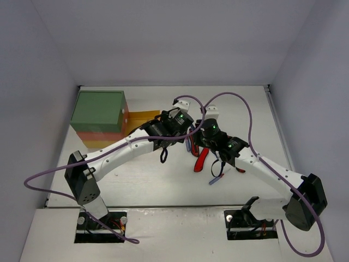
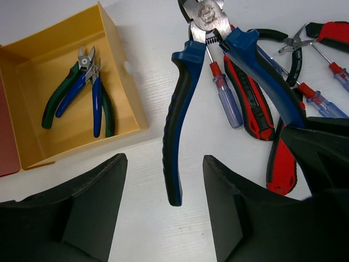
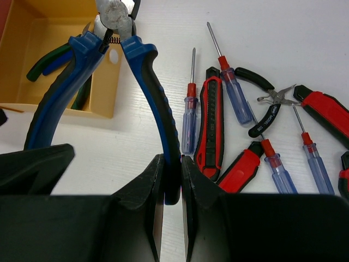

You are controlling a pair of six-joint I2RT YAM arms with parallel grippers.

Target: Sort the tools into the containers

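Observation:
My right gripper (image 3: 172, 164) is shut on one handle of the blue-handled pliers (image 3: 147, 76), whose head points toward the open yellow drawer (image 3: 32, 33). My left gripper (image 2: 163, 164) is open, and the end of the pliers' other handle (image 2: 177, 125) hangs between its fingers without touching them. The yellow drawer (image 2: 122, 60) holds green-handled and blue-handled pliers (image 2: 82, 93). Red-and-black utility knives (image 3: 210, 125), small screwdrivers (image 3: 189, 120) and black-handled pliers (image 3: 267, 103) lie on the table to the right. In the top view both grippers (image 1: 188, 134) meet at mid-table.
The cabinet with the green top (image 1: 98, 109) stands at the back left, with its yellow drawer (image 1: 143, 115) pulled out to the right. An orange-red drawer edge (image 2: 6, 142) shows at the left. A utility knife (image 1: 202, 159) and a screwdriver (image 1: 216, 177) lie near the right arm.

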